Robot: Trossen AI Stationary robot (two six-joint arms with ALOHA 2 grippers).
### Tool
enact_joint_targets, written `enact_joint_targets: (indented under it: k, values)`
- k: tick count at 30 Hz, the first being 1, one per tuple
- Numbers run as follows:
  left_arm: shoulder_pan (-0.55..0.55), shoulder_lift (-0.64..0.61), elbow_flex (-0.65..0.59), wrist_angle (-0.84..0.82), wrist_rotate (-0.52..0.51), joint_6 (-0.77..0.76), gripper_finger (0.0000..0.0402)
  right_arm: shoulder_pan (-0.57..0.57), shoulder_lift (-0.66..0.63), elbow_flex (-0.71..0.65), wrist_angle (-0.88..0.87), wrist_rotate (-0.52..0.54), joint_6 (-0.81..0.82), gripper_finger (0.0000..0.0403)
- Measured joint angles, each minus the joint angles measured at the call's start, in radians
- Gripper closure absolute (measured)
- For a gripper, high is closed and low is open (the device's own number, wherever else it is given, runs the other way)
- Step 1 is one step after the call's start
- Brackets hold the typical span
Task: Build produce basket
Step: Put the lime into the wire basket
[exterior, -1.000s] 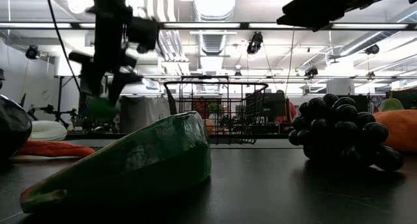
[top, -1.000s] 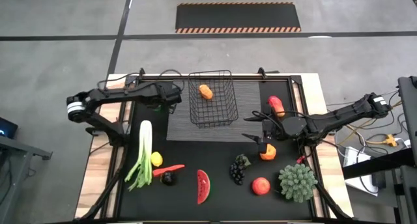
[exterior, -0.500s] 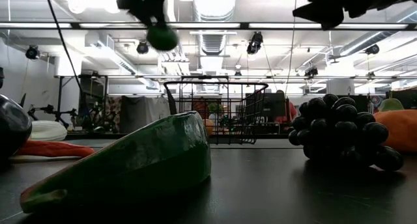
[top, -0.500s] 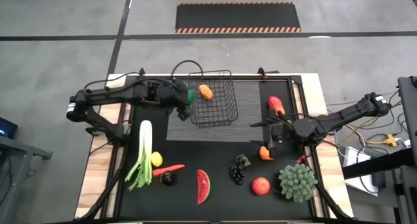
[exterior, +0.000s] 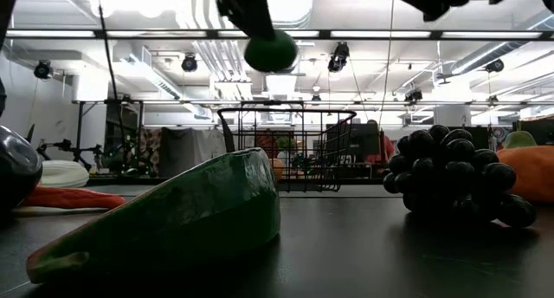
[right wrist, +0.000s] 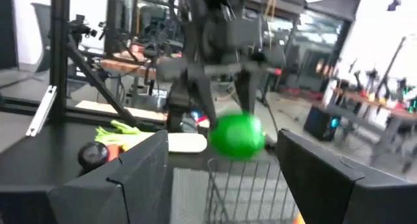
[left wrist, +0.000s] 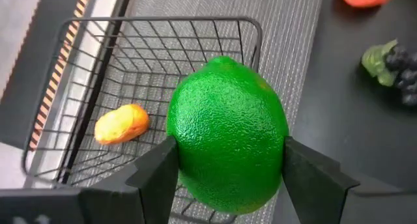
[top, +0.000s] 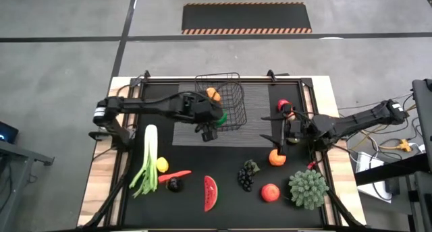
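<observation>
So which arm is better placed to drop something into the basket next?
The left. Its gripper holds the lime right at the basket's edge. The right gripper is open and empty, off to the side above an orange.

The lime (left wrist: 228, 133) is bright green with a finely pebbled skin, sitting between dark grey fingers (left wrist: 156, 178). The basket (top: 226, 110) is black wire in an open grid; the lumpy, oblong item inside it is yellow-orange. The mat (top: 260, 114) at centre frame is grey with fine ribs, on a black tabletop (top: 223, 164) edged in pale wood. Lower left lie a white-and-green leek (top: 146, 161), a yellow lemon (top: 162, 164) and a red chili (top: 177, 173). The watermelon slice (top: 210, 193) is red with a green rind, the grapes (top: 247, 175) near-black, the apple (top: 271, 192) red. At top, a black floor strip (top: 246, 18) has orange-striped edges.
</observation>
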Motion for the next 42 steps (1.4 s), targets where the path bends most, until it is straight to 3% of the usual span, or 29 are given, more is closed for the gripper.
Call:
enact_joint_targets:
  k: [4, 15, 19, 35, 42]
  values:
    - [0.034, 0.064, 0.036, 0.0, 0.028, 0.049, 0.0179, -0.043, -0.02, 0.007, 0.0, -0.081, -0.007, 0.0132]
    - [0.193, 0.196, 0.182, -0.003, 0.131, 0.345, 0.018, -0.065, -0.04, -0.019, -0.01, -0.083, 0.069, 0.0131]
    - [0.257, 0.251, 0.189, 0.003, 0.233, 0.374, 0.018, -0.065, -0.04, -0.019, -0.011, -0.083, 0.084, 0.0132]
    - [0.329, 0.381, 0.174, -0.043, 0.221, 0.409, 0.0178, -0.065, -0.039, -0.02, -0.036, -0.076, 0.196, 0.0131]
    - [0.329, 0.376, 0.141, -0.029, 0.139, 0.401, 0.0145, -0.065, -0.04, -0.021, -0.061, -0.076, 0.25, 0.0119]
